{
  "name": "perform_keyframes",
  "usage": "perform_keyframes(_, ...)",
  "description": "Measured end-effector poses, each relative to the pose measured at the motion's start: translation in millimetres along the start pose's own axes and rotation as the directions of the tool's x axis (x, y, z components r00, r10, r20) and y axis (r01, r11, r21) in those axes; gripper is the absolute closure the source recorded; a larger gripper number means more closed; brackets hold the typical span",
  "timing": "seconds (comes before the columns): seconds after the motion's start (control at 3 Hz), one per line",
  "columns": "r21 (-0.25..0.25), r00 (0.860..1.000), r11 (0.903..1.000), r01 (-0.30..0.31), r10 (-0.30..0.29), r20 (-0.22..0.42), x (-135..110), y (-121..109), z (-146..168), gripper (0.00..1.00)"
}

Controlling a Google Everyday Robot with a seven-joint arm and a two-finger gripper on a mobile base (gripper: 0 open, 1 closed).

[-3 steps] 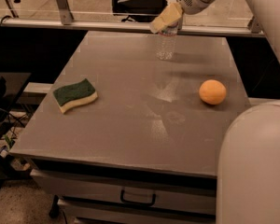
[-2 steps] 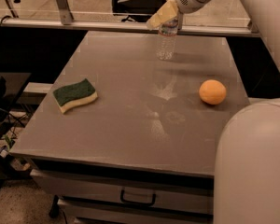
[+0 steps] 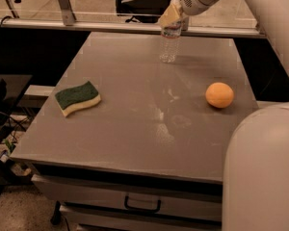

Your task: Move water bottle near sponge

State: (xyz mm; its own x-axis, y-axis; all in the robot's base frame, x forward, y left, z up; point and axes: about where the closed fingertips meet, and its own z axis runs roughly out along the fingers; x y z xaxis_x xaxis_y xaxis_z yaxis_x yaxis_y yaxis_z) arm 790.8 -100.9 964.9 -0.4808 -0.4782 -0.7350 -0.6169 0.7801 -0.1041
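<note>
At the far edge, my gripper (image 3: 172, 17) sits atop the water bottle (image 3: 169, 46); whether it grips, I cannot tell. I'd confirm, then carry it upright, left toward the sponge (image 3: 77, 97).

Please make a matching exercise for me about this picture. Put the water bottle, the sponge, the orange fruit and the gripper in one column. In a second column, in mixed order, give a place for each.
Column one
1. water bottle
2. sponge
3. orange fruit
4. gripper

Column two
A. lying on the left part of the table
B. above the table's far side, at the bottle's top
C. standing upright at the table's far side
D. on the right part of the table

Pairs: 1-C, 2-A, 3-D, 4-B
</note>
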Motion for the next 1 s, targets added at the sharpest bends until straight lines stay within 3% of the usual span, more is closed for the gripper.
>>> perform_keyframes(0.33, -0.015, 1.0, 0.9997, 0.021, -0.021, 0.007, -0.9, 6.3, -14.8, 0.7)
perform_keyframes(0.67, -0.068, 0.997, 0.9954, 0.068, -0.065, 0.035, 6.5, 29.8, -66.9, 1.0)
perform_keyframes(1.0, -0.103, 0.996, 0.9911, 0.084, -0.08, 0.041, 24.9, 44.7, -100.8, 1.0)
